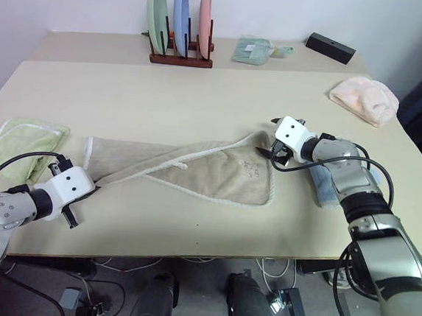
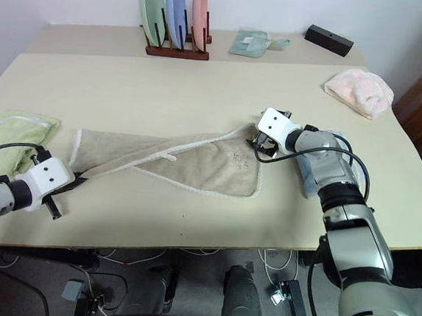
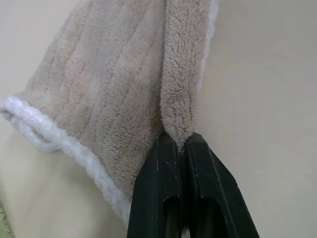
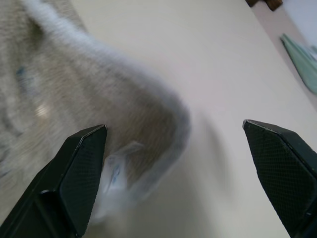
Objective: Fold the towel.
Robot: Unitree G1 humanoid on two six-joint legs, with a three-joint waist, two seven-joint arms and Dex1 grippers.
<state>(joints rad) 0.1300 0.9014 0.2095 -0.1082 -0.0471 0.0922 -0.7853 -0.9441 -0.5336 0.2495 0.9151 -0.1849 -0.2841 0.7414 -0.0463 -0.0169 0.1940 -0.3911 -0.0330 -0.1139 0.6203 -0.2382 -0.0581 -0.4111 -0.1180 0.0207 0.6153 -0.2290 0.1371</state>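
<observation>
The beige towel [image 1: 209,176] with white piping lies twisted across the middle of the table, its left end bunched and its right end spread flat. At that left end my left gripper [image 1: 92,183] is shut on a pinched fold of the towel [image 3: 124,84], its black fingertips [image 3: 166,148] pressed together over the pile. My right gripper [image 1: 274,150] is open at the towel's far right corner. In the right wrist view that corner [image 4: 143,119], with a small white label, lies between the two spread fingers [image 4: 81,168].
A pale-green towel [image 1: 20,145] lies at the left edge, beside my left arm. A light-blue towel [image 1: 328,192] lies under my right forearm. At the back are a pink cloth [image 1: 364,97], a plate rack [image 1: 179,55], a green cloth [image 1: 253,51] and a black box [image 1: 330,48].
</observation>
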